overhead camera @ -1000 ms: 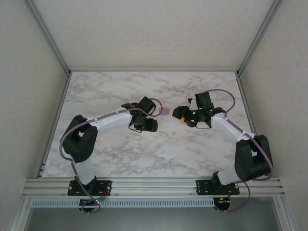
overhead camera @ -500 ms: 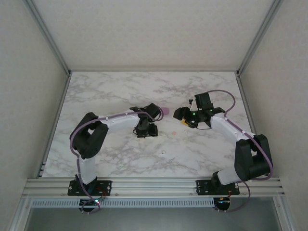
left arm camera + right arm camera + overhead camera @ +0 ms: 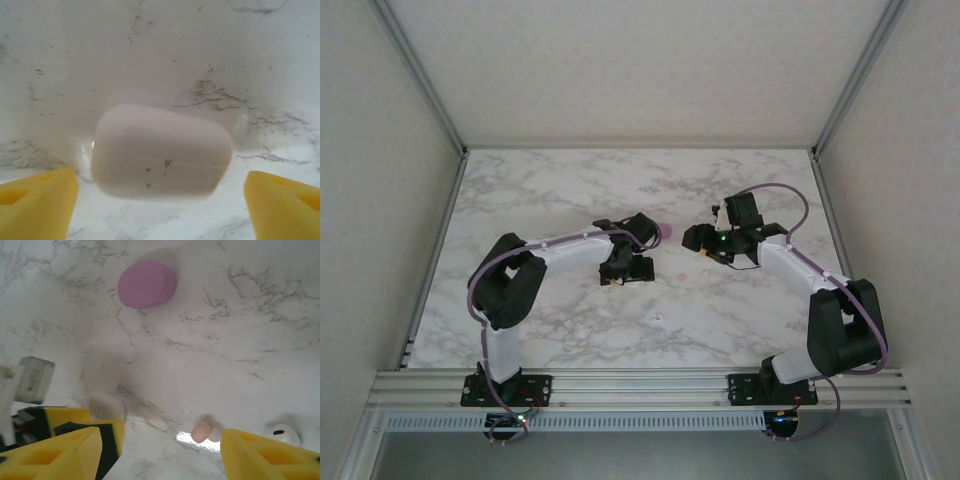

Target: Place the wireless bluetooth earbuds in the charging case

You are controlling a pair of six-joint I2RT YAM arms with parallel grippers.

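- Left wrist: my left gripper point(image 3: 160, 200) is spread, its tips flanking a pale pebble-shaped plastic case point(image 3: 161, 152) without touching it.
- My right gripper point(image 3: 165, 450) is spread near a tiny peach-pink plastic earbud point(image 3: 202, 431).

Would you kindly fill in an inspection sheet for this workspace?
Surface: marble-pattern table, no spills seen.
Job's things: pale case, purple case, peach earbud and white earbud lie apart on the table.
Clutter: nothing seen.
Grippers: left gripper open, astride the pale case without touching; right gripper open, empty.
Cables: purple cables run along both arms.
Surroundings: white walls, aluminium frame.
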